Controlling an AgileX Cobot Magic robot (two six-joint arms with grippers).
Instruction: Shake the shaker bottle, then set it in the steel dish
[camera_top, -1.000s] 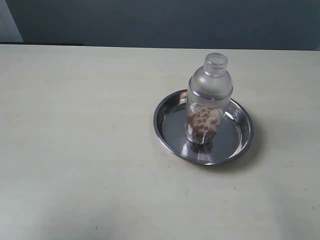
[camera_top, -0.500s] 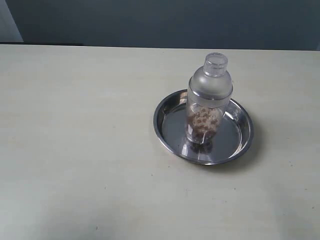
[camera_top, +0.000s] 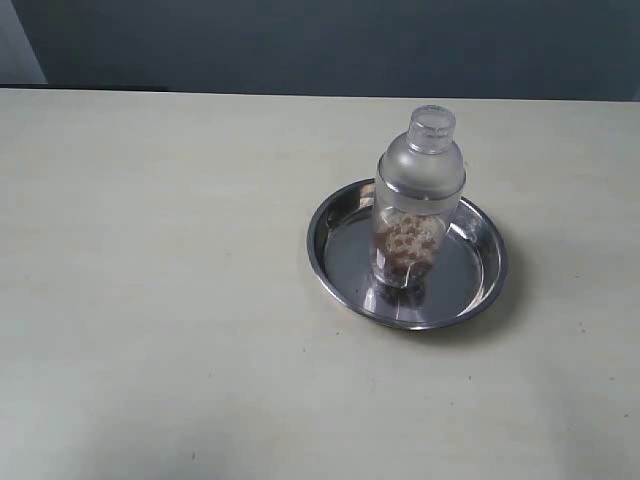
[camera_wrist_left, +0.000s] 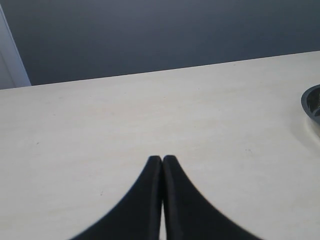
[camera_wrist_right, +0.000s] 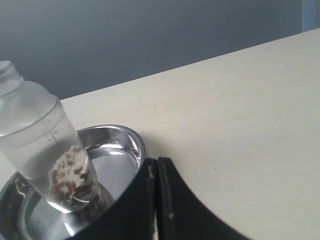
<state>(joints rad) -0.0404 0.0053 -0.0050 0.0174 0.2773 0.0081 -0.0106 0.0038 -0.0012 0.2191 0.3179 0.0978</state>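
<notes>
You see the bottle (camera_top: 418, 200) standing upright in the dish (camera_top: 492, 268), so the task looks finished, with the left gripper (camera_wrist_left: 162, 159) and right gripper (camera_wrist_right: 156, 161) pressed together, empty, outside the dish.

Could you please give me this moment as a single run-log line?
shaker bottle: upright in steel dish | left gripper: shut, empty | right gripper: shut, empty, apart from bottle

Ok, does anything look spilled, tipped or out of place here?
Nothing stands out. The bottle stands upright in the dish, cap on, granules inside it, none visible on the table. The left gripper and right gripper are both shut, holding nothing.
</notes>
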